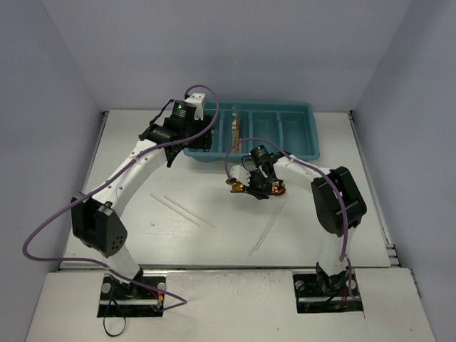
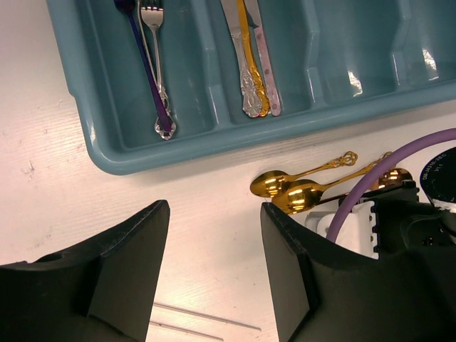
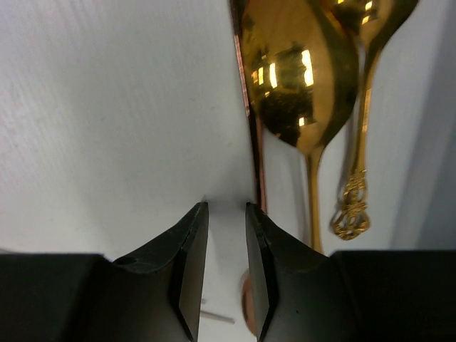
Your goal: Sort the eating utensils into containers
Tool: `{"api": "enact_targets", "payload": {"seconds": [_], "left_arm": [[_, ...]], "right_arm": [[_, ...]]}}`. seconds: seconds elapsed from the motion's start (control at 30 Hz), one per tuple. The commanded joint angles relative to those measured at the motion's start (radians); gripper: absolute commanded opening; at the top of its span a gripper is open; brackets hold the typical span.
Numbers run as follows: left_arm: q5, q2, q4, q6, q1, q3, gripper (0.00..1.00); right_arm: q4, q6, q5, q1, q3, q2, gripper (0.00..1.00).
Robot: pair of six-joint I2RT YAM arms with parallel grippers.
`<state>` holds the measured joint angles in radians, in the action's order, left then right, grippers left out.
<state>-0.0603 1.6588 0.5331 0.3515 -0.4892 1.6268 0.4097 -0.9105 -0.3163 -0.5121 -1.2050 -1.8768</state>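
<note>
Your target is the two gold spoons point(image 2: 292, 191). They lie side by side on the worktop point(image 2: 43, 199), just off the near wall of the teal tray point(image 2: 107, 153), with bowls together at one end and handles running off along that wall. They are polished mirror-bright with scrolled handle ends, so judge them slick under the pads. Tight against them lies a thin copper-coloured handle point(image 3: 254, 142), seen edge-on. Your right claw point(image 3: 226, 214) hangs straight over this cluster and is the nearer one. In its wrist view the handles run parallel to the slit between its fingers, but the spoons sit off to one side of that slit, beyond one finger rather than inside it. The fingers are drawn nearly together, with a sliver of worktop showing between them. You cannot tell whether they pinch the copper handle. Your left claw point(image 2: 214, 210) hovers spread wide and empty beside the tray, where forks point(image 2: 153, 71) and knives point(image 2: 249, 64) lie in separate compartments. Pale sticks point(image 1: 182, 210) lie loose, in two pairs, toward the arm bases.
</note>
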Motion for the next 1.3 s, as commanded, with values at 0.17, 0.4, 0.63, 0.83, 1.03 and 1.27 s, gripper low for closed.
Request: {"api": "enact_targets", "payload": {"seconds": [0.17, 0.4, 0.63, 0.83, 1.03, 1.27], "left_arm": [[-0.018, -0.054, -0.047, 0.000, 0.017, 0.025, 0.51], [-0.020, -0.051, -0.045, -0.005, 0.026, 0.020, 0.51], [-0.027, -0.048, -0.047, -0.003, 0.026, 0.015, 0.51], [-0.029, -0.044, -0.049, -0.001, 0.026, 0.018, 0.51], [-0.033, -0.034, -0.050, 0.002, 0.026, 0.022, 0.51], [-0.032, -0.033, -0.048, -0.002, 0.029, 0.022, 0.51]], "right_arm": [[0.034, -0.079, -0.026, -0.003, -0.038, -0.038, 0.17], [0.087, -0.121, -0.049, -0.045, 0.003, 0.038, 0.00], [0.096, -0.112, -0.015, -0.059, -0.018, 0.117, 0.12], [0.105, -0.134, 0.024, -0.045, -0.052, 0.140, 0.22], [0.109, -0.170, 0.028, -0.013, -0.083, 0.063, 0.24], [0.110, -0.199, 0.018, 0.007, -0.128, -0.012, 0.25]]}}
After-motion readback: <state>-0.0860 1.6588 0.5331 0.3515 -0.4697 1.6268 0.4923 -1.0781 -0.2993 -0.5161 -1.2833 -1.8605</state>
